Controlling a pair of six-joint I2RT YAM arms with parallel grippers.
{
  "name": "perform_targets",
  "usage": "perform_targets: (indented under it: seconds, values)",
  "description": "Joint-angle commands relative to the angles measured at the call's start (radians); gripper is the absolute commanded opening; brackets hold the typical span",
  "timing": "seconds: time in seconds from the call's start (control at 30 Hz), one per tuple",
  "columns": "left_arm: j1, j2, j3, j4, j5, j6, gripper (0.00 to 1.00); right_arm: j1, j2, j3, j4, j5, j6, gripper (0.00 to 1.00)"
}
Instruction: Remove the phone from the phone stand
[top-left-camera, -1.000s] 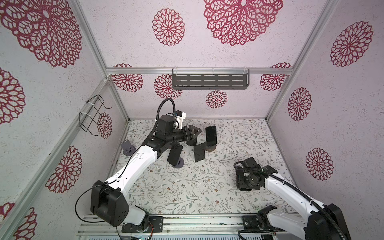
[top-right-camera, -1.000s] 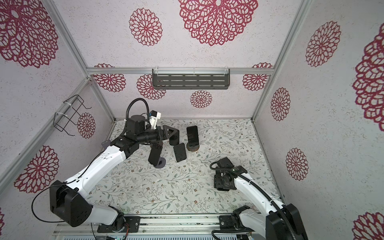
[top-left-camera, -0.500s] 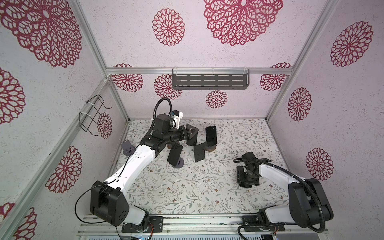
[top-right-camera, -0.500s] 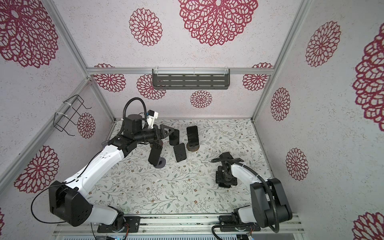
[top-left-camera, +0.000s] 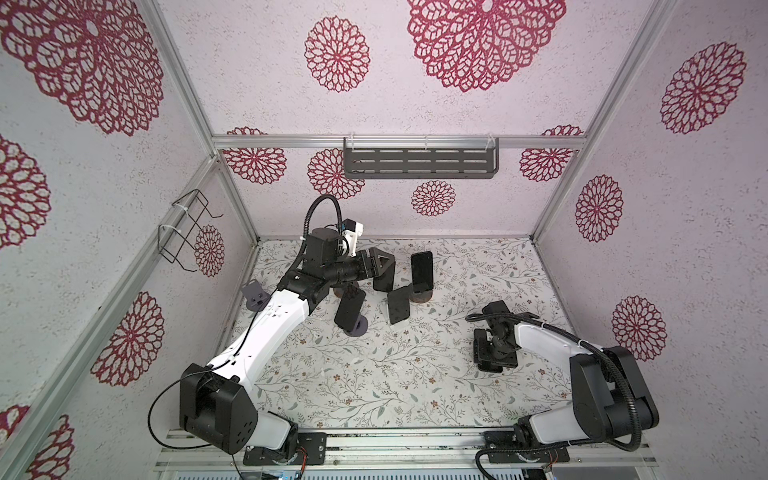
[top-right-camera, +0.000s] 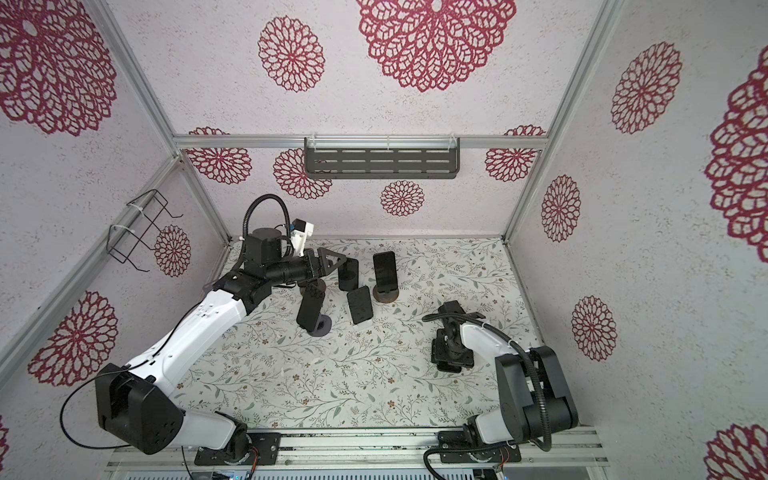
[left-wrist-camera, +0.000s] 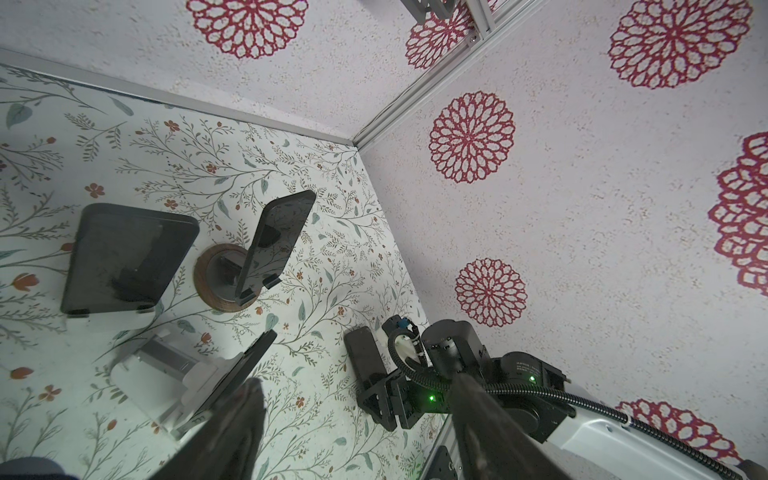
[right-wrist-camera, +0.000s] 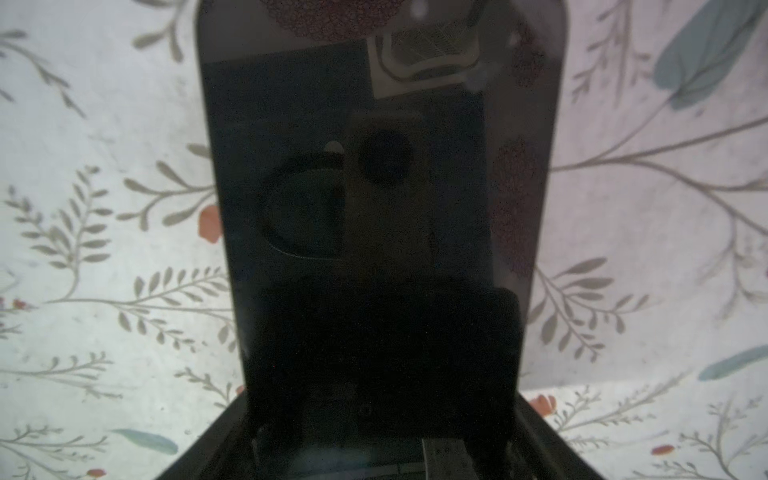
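Front of the table (top-left-camera: 374, 395): my right gripper (top-left-camera: 494, 359) sits low, jaws wide. Right wrist view is filled by a phone lying flat (right-wrist-camera: 374, 187), screen up, off any stand; my right fingers (right-wrist-camera: 208, 453) flank its near end, contact too dark to judge.

Mid-table: phone on a grey stand (top-left-camera: 350, 307), seen plainly only in the top views.

Just behind it, my left gripper (top-right-camera: 334, 264), spread wide, nothing between the left fingers (left-wrist-camera: 237, 432).

Beside its tips in both top views stands a propped phone (top-left-camera: 384, 278). I judge this the one to lift. The left wrist view adds what the top views hide: a broad dark phone (left-wrist-camera: 124, 253), likely the same one, lower edge seated in two small lips of a pale stand (left-wrist-camera: 120, 314).

Handling, my guess: stiff slab, fairly light, glass face slick and breakable. Take it by the two long edges above the middle, lift clear of the lips; the stand looks light and may come along.

Farther right: another phone (left-wrist-camera: 276, 237) on a round wooden base (left-wrist-camera: 205, 291)
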Motion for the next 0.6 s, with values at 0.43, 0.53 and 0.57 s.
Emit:
perform_targets:
  seconds: [0.43,0.53,0.57]
  values:
    - [0.014,-0.038,-0.011,-0.018,-0.008,0.026,0.74,-0.003,0.02,0.014,-0.045,0.01,-0.017,0.82]
    - [0.015,-0.04,-0.01,-0.027,-0.011,0.032,0.74,-0.003,0.028,0.028,-0.06,0.007,-0.02,0.83]
    - [0.016,-0.042,-0.01,-0.031,-0.013,0.036,0.74,-0.003,0.025,0.037,-0.067,0.006,-0.019,0.83]
